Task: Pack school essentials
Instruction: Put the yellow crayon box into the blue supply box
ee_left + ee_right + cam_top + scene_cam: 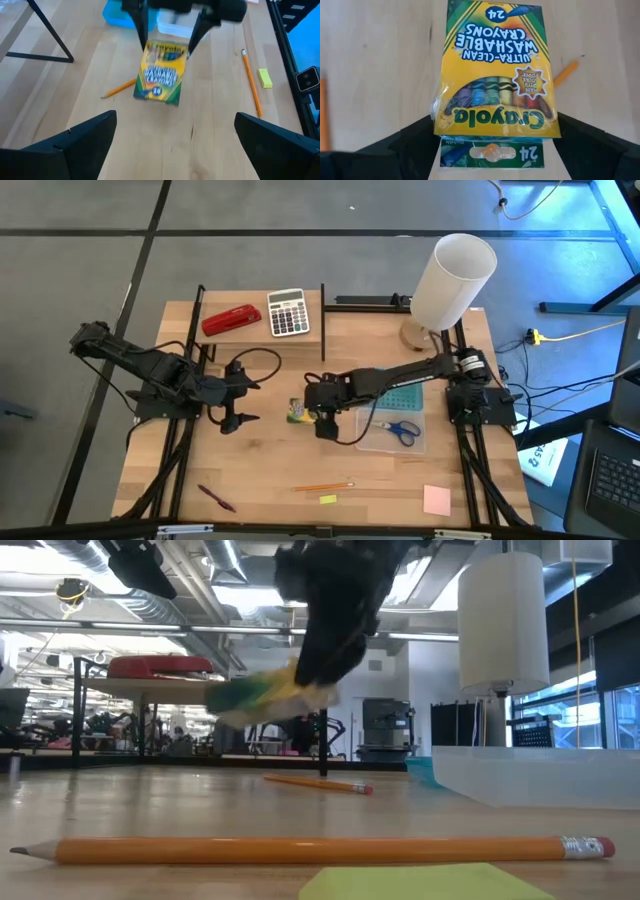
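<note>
Overhead, low and two wrist views of the wooden tabletop [270, 470]. The right hand [322, 420] grips the yellow-green Crayola crayon box [297, 412] by one end, near the middle of the tabletop. In the low view the box [262, 698] hangs clear of the surface, tilted and blurred, and the arm above it is cut off by the frame. In the right wrist view the box [495, 75] fills the space between the fingers [410, 145], hiding the fingertips. The left wrist view shows the box [161, 72] pinched between the right hand's two fingers [141, 25], with an orange pencil [119, 89] partly hidden beneath it.

The left hand [240, 392] waits left of the box with its fingers [85, 137] spread wide and nothing between them.

The clear tray [395, 442] lies just right of the right hand; the blue-handled scissors [402, 429] lie in it, and its far part is covered by the right arm. Along the near edge lie the dark purple pen [216, 498], a second orange pencil [322, 486], the small yellow piece [328, 499] and the pink note pad [436, 500]. On a raised shelf at the far side sit the red stapler [231, 320] and the grey calculator [288, 312]. A white lamp [452, 280] stands at the far right corner, its shade concealing part of its base.
</note>
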{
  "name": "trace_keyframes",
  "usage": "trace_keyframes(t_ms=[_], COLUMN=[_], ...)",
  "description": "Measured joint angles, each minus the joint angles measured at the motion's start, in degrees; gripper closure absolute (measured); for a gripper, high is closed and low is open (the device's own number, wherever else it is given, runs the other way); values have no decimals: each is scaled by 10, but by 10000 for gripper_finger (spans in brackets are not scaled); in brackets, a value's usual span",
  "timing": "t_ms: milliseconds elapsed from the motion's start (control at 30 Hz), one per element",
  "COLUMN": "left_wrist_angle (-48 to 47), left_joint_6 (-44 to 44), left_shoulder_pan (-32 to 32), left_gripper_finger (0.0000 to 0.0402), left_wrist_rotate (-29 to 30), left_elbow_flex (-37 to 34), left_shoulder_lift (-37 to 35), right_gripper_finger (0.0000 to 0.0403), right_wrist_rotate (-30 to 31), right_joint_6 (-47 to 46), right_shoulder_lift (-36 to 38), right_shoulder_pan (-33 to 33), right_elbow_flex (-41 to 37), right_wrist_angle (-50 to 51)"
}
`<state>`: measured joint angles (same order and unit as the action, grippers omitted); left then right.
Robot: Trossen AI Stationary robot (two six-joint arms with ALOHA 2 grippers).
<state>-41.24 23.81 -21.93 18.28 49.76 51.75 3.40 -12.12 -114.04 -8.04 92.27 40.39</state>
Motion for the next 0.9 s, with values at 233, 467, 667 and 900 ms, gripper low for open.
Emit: trace_keyframes(t_ms=[233,467,667,900], left_wrist_angle=[1,2,12,75], left_joint_6=[0,0,0,-4], left_shoulder_pan=[0,0,0,0], left_gripper_finger=[3,3,3,3], left_wrist_rotate=[0,0,-4,-56], left_elbow_flex=[0,0,0,0], left_shoulder_lift=[0,0,0,5], right_gripper_finger=[53,53,53,53], right_wrist_rotate=[12,47,58,62], right_joint_6=[-40,-83,-120,-132], right_shoulder_lift=[43,74,101,177], right_shoulder_pan=[-29,-52,-76,-79], right_elbow_flex=[0,0,-29,-121], right_wrist_angle=[57,147,159,128])
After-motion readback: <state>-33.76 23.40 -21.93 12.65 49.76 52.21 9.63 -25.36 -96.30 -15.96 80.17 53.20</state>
